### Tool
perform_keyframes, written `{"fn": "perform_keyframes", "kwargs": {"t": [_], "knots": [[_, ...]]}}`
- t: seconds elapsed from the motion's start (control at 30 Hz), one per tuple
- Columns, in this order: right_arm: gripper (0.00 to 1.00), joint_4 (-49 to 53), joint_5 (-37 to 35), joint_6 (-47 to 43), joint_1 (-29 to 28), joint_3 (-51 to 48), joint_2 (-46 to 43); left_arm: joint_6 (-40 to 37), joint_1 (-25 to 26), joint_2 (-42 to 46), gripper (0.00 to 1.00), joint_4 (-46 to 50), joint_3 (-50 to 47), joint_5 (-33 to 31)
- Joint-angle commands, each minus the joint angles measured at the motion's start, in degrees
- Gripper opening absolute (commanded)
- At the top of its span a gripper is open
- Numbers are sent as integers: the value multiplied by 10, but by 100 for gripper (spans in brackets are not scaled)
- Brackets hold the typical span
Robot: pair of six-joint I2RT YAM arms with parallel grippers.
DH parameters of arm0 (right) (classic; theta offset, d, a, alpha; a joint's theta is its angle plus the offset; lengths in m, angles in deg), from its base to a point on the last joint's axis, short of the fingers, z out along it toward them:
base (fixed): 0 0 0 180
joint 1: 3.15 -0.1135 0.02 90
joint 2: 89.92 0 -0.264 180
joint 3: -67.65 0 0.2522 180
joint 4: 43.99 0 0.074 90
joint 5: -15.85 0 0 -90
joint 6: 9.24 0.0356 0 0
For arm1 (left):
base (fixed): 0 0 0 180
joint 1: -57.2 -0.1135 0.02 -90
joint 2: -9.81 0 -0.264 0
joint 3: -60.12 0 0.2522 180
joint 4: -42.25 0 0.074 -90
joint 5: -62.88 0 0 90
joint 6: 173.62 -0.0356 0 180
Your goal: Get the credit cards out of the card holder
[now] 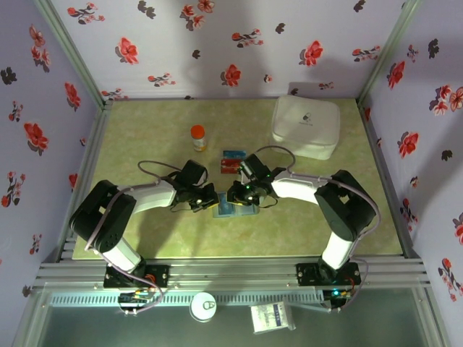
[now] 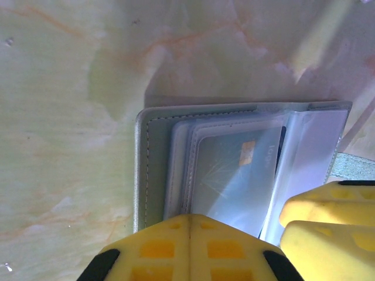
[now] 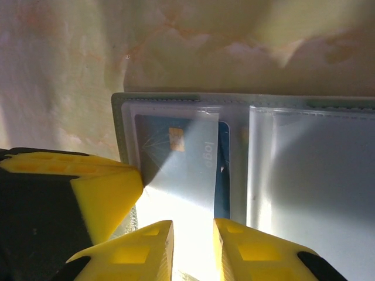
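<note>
The grey-blue card holder point(image 1: 236, 210) lies open on the table between both arms. In the left wrist view its stitched cover point(image 2: 153, 170) shows, with a pale blue credit card point(image 2: 234, 175) inside a clear sleeve. My left gripper point(image 2: 189, 219) is shut, its tips at the holder's left edge. My right gripper point(image 3: 193, 234) hovers over the same card point(image 3: 176, 158) with a narrow gap between its jaws. A darker blue card point(image 3: 222, 175) peeks out behind it. Two loose cards, one blue point(image 1: 232, 154) and one red point(image 1: 229, 167), lie on the table behind the grippers.
An orange-capped bottle point(image 1: 197, 137) stands at the back left of centre. A big white rounded case point(image 1: 306, 126) sits at the back right. Flowered walls close in the table on three sides. The left gripper's finger point(image 3: 99, 190) sits close beside the right gripper.
</note>
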Motion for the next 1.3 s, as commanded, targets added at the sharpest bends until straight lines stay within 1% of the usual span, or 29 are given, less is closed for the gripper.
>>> {"fn": "perform_keyframes", "kwargs": {"t": [0.0, 0.3, 0.4, 0.53, 0.7, 1.1, 1.27], "knots": [[24, -10, 12, 4, -5, 9, 12, -18, -5, -9, 0, 20, 0, -10], [22, -21, 16, 3, -5, 8, 28, -19, -6, -9, 0, 24, 1, -9], [23, -6, 1, -4, -5, 7, 26, -19, -6, -8, 1, 27, 3, -9], [22, 38, -36, -24, -5, 9, 16, -19, -6, -5, 1, 28, 2, -10], [23, 64, -53, -35, -5, 13, 6, -18, -7, -2, 1, 27, 1, -7], [23, 64, -54, -36, -5, 13, -32, -12, -4, 36, 1, 41, 14, -1], [23, 63, -59, -36, -4, 10, -42, -3, 13, 31, 0, 33, 28, -2]]}}
